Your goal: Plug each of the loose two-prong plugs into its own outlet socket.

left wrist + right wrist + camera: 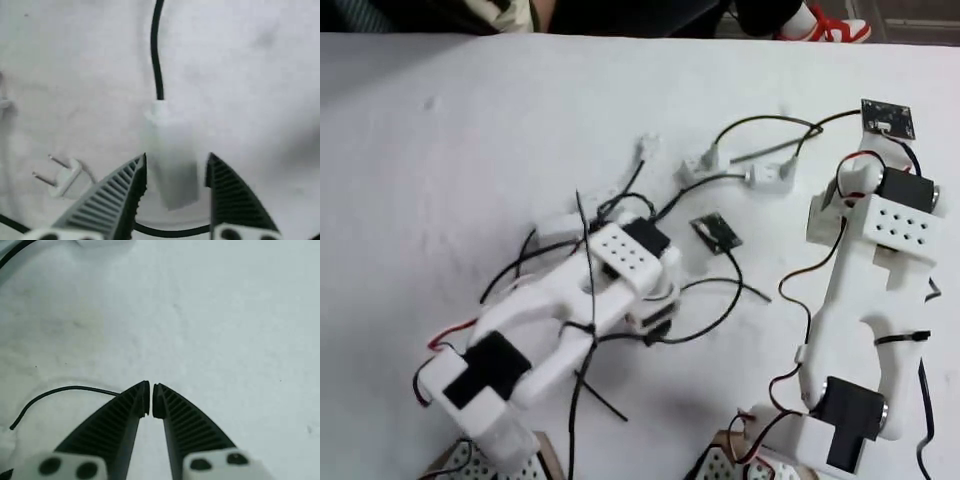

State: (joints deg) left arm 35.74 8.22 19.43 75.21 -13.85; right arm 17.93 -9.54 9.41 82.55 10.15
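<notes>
On the white counter point(430, 170), the left gripper point(176, 162) stands spread, while the right gripper point(151, 399), off to its right, is pressed together and holds nothing. A white outlet socket point(170, 140) with a black cable point(156, 50) lies between the left gripper's jaws. A loose two-prong plug point(61, 179) lies near the socket, apart from it.

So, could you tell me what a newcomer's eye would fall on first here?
The left gripper, its fingers either side of a white block on a black cord. Beside it a loose two-prong plug lies on the white table, prongs bare. The right gripper hangs shut and empty over the table.
</notes>
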